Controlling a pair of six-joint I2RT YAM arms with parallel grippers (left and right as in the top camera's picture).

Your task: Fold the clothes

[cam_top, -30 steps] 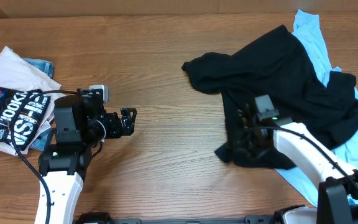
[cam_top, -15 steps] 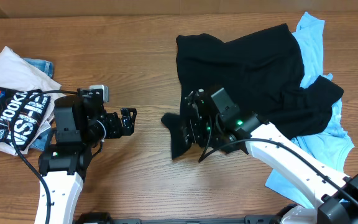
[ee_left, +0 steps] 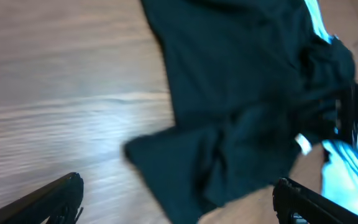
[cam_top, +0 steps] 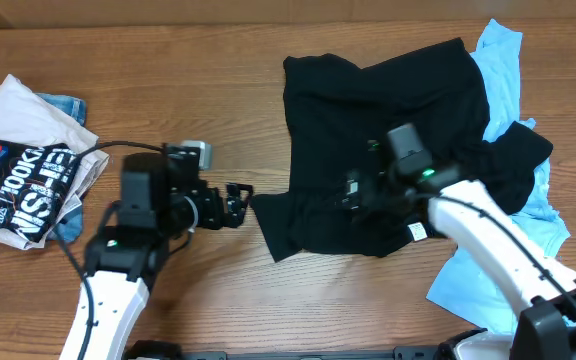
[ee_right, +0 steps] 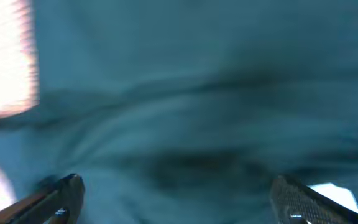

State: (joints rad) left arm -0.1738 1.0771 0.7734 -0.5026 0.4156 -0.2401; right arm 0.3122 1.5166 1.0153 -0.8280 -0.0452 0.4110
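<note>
The clothes lie at the right: a black T-shirt spread loosely on the table, and under it a light-blue T-shirt that shows at its right and lower edges. My right gripper hovers open over the black shirt's lower middle. In its wrist view blurred black fabric fills the frame, with nothing between the open jaws of the right gripper. My left gripper is open just left of the shirt's lower left corner. In the left wrist view that corner lies ahead of the left gripper.
A pile of other garments sits at the far left edge: a white one, a black printed one and some denim. Bare wooden table lies between the pile and the black shirt.
My right gripper dragged the black shirt's edge leftward, opened, let it go and drew back right over the shirt. My left arm moved right, up to the shirt's lower left corner.
</note>
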